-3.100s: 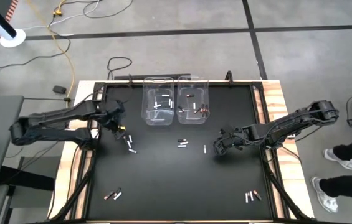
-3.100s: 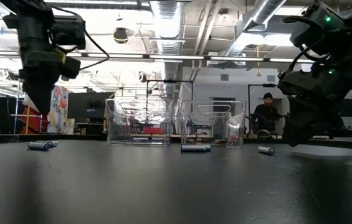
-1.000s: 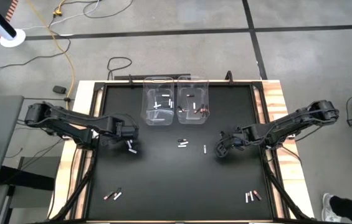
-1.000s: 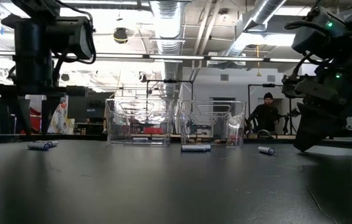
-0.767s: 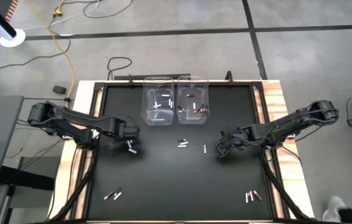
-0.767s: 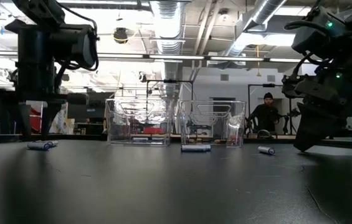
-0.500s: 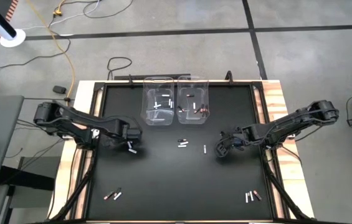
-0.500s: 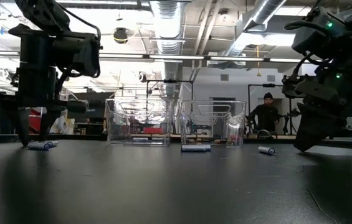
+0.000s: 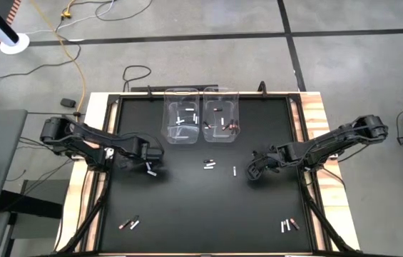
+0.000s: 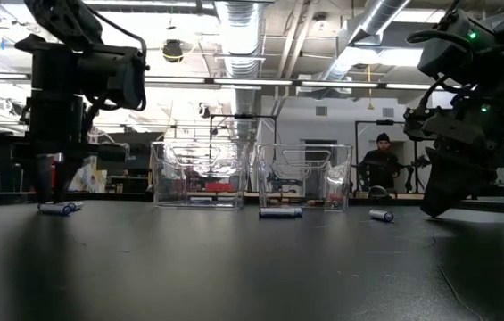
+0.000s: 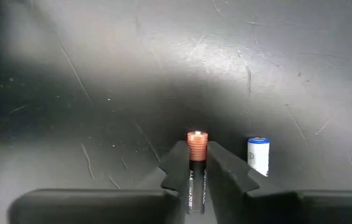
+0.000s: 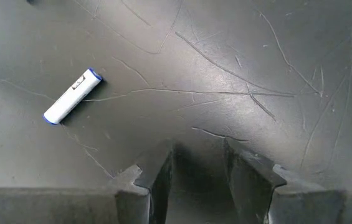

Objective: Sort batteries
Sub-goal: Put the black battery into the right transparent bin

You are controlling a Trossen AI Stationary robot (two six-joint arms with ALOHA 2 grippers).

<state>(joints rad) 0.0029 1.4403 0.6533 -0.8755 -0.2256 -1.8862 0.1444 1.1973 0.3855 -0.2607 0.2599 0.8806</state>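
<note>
Two clear bins (image 9: 182, 125) (image 9: 220, 125) stand at the table's far middle with a few batteries inside. My left gripper (image 9: 148, 165) is low over the mat at the left, shut on a copper-topped dark battery (image 11: 197, 163). A white battery (image 11: 258, 155) lies just beside it. My right gripper (image 9: 251, 171) stays open low over the mat right of centre, with nothing between its fingers (image 12: 157, 177). Near it lies a white battery with blue ends (image 12: 73, 96). More batteries lie at the mat's middle (image 9: 210, 164). My left gripper pinches the dark body (image 11: 195, 183) of the copper-topped battery between its two fingers. The copper end (image 11: 197, 138) sticks out past the fingertips. The fingers come steeply from above. In the low view the fingertips (image 10: 51, 201) are down at the mat, where the battery lies.
Loose groups of three batteries lie near the front left (image 9: 130, 223) and front right (image 9: 289, 225) of the black mat. A raised frame (image 9: 298, 135) runs round the mat. A person (image 10: 383, 160) sits in the room far behind the bins.
My left gripper has come down onto the batteries at the left of the mat, and its fingers, spread apart half a second ago, have shut on the copper-topped one. The batteries lie where they were.
</note>
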